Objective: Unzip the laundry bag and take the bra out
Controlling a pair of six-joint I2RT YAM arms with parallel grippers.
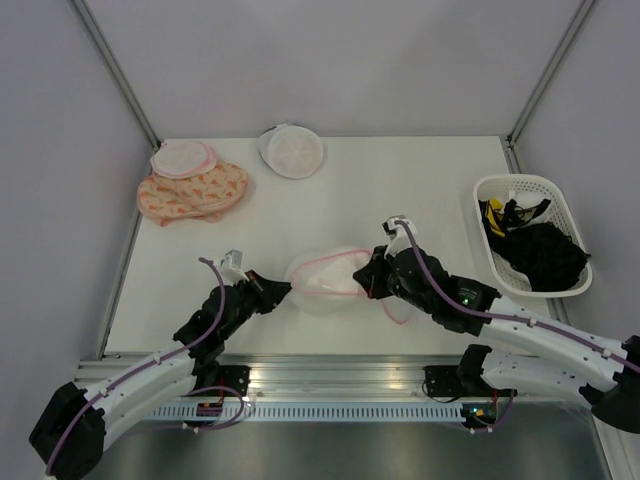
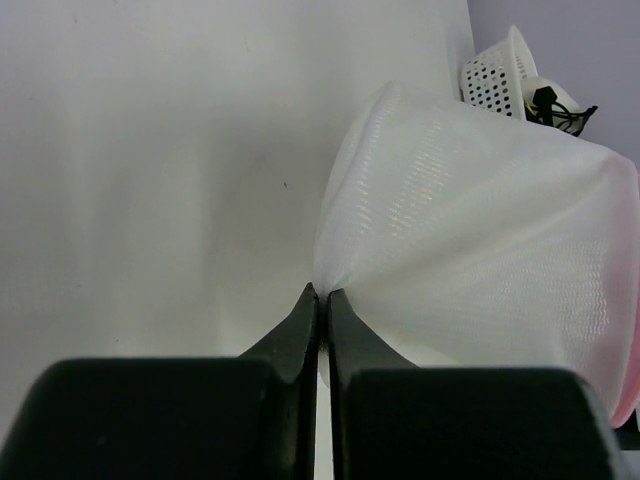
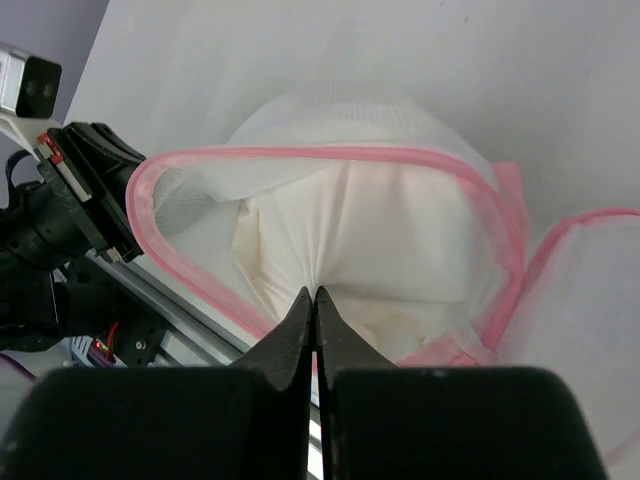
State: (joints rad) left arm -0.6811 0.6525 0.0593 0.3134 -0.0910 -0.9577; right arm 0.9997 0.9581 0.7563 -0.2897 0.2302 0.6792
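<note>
Pinching the bag [image 2: 470,230] tight at the tips of the closed left claw [image 2: 322,292], and gripping the white bra [image 3: 380,230] in the closed right claw [image 3: 314,292] just inside the open pink rim [image 3: 300,155], now pull back slowly, keeping both holds firm.

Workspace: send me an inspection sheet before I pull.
Surface: white table, no spills seen.
Job's things: bag near the front edge, unzipped, pink rim gaping; pale bra inside.
Clutter: white case at the back; pink-edged case on orange cloth, back left; basket of dark clothes, right.
Claws: left claw shut on the bag's mesh; right claw shut on the bra.
Cables: purple cables run along both arms.
Surroundings: pale walls, metal frame posts.
</note>
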